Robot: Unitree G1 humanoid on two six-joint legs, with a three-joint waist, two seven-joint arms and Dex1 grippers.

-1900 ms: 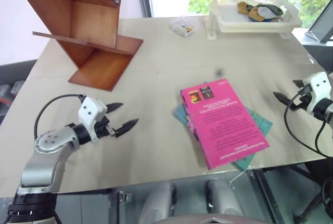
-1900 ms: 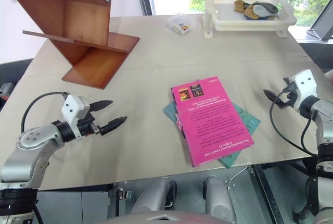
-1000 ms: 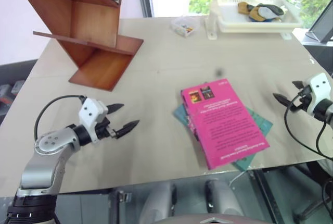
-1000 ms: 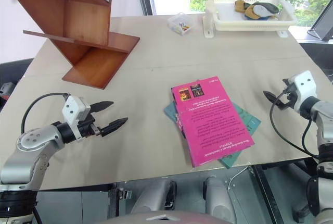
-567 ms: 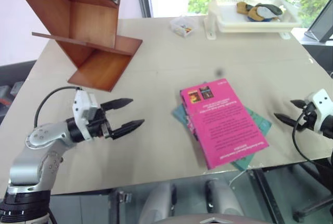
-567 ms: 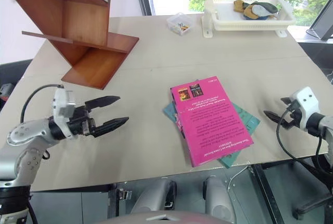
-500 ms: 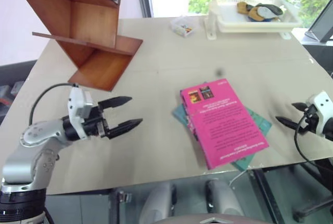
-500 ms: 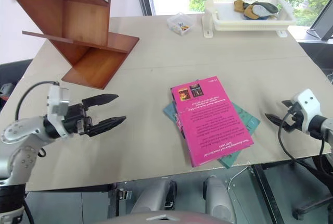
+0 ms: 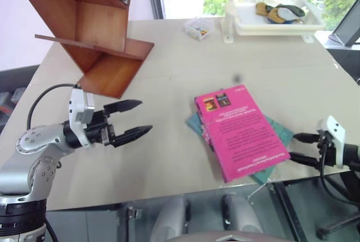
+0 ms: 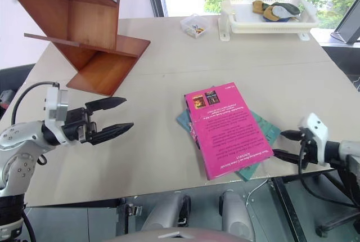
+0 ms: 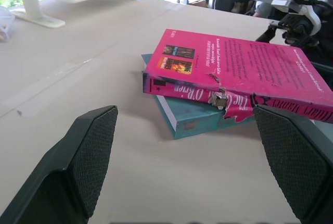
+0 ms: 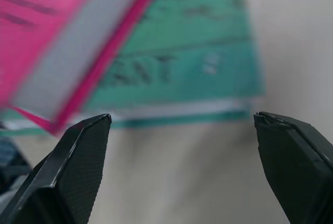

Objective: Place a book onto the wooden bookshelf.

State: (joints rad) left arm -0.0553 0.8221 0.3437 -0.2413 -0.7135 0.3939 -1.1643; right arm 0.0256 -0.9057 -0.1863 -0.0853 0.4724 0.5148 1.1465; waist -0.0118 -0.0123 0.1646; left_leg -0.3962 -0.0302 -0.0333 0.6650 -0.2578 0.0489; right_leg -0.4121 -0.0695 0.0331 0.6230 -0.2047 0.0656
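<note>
The large, thin, bright pink paperback book (image 9: pixel 241 131) is lying flat, back cover up, on a teal-blue book of like size (image 10: pixel 264 131) near the front edge of the pale beige table (image 9: pixel 185 67); its torn spine is facing the robot's left in the left wrist view. Nothing is being gripped. The left gripper (image 9: pixel 130 120) is being held well apart from the stack on its left side, its two black fingers spread wide and aimed towards the spine, apparently lined up for an approach from that side. The right gripper (image 10: pixel 283 145) is being presented just beside the stack's right corner at the table edge, fingers likewise parted (the overhanging corner is probably the easiest place to get a jaw under the cover). The tilted reddish-brown wooden bookshelf (image 9: pixel 93 34) is standing at the far left of the table, a few volumes already leaning in its upper bay, its lower slanted boards bare. A white plastic tray (image 9: pixel 275 19) is sitting at the far edge, out of the way.
</note>
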